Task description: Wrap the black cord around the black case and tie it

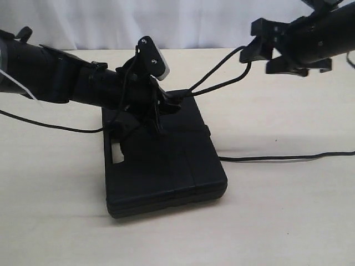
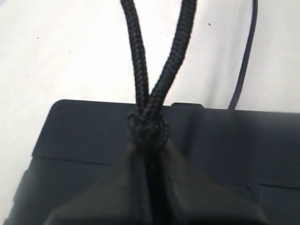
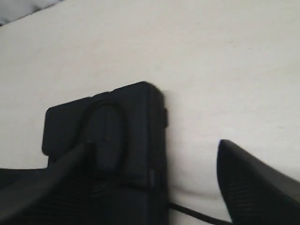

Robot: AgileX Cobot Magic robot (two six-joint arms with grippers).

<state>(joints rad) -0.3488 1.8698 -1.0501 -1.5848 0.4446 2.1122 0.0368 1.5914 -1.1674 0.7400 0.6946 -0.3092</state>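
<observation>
Tabletop (image 1: pixel 277 221) carries the black case (image 1: pixel 177 177) at lower centre. Over its far edge, mid-frame, the left gripper (image 2: pixel 149 147) has its jaws clenched on the black cord (image 2: pixel 140 70). Two strands rise toward the upper right, where the right gripper (image 1: pixel 259 52) hangs with jaws spread, released.

**Left wrist view.** The left pincer (image 2: pixel 149 152) has its fingers (image 2: pixel 117 187) pressed together on the black cord (image 2: pixel 138 70). Two braided strands meet in a bunched knot at the fingertips. They cross just ahead of it and run on away from the pincer, spreading slightly. The black case (image 2: pixel 79 136) lies beneath and ahead of the pincer, its flat lid showing moulded seams and a small tab on the far edge. Beyond the case is the pale counter (image 2: pixel 56 47), where a thinner, blurred dark strand (image 2: pixel 246 61) runs off to one side.
</observation>
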